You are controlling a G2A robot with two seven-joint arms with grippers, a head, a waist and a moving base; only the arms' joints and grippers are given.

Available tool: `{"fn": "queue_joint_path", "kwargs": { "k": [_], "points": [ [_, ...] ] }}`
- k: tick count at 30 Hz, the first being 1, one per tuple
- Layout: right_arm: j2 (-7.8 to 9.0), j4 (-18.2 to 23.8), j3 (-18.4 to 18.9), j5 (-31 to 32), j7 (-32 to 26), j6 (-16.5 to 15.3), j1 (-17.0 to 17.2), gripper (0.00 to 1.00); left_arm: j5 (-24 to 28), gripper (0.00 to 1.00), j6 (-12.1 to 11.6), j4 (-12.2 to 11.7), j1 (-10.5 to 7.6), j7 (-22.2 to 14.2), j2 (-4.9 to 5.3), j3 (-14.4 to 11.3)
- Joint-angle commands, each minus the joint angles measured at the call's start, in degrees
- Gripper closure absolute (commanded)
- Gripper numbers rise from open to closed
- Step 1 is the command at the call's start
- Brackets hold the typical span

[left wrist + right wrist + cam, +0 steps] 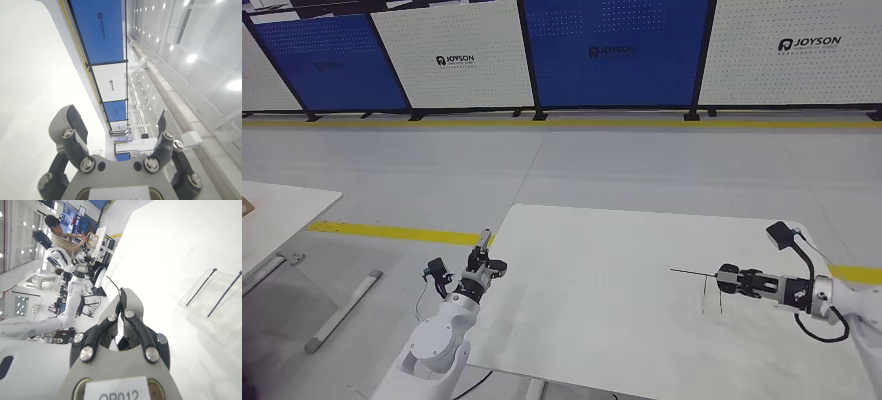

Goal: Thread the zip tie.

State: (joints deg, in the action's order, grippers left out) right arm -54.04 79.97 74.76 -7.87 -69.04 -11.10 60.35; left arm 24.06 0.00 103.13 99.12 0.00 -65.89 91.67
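R gripper [121,294]: pinching black zip tie [113,283].
L gripper [117,117]: gaping wide by table [592,300] edge.
Spares [200,287]: two lying on clear sheet [213,298].

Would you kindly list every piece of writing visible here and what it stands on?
On the white wall panel and the blue wall panel: the maker's logo with its name.
At the base of the right hand: a code label, cut by the frame edge.
On the cardboard box: labels too small to read.
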Motion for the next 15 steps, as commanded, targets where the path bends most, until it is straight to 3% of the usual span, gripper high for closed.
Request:
{"fn": "queue_joint_path", "kwargs": {
  "k": [1, 15],
  "points": [
    [0.00, 0.02, 0.02, 0.02, 0.00, -0.01, 0.01, 1.00, 0.00, 0.00, 0.00, 0.00, 0.00, 0.00, 0.00, 0.00],
    [0.00, 0.18, 0.06, 0.25, 0.90, -0.04, 0.23, 1.00, 0.00, 0.00, 0.00, 0.00, 0.00, 0.00, 0.00, 0.00]
  ]
}}
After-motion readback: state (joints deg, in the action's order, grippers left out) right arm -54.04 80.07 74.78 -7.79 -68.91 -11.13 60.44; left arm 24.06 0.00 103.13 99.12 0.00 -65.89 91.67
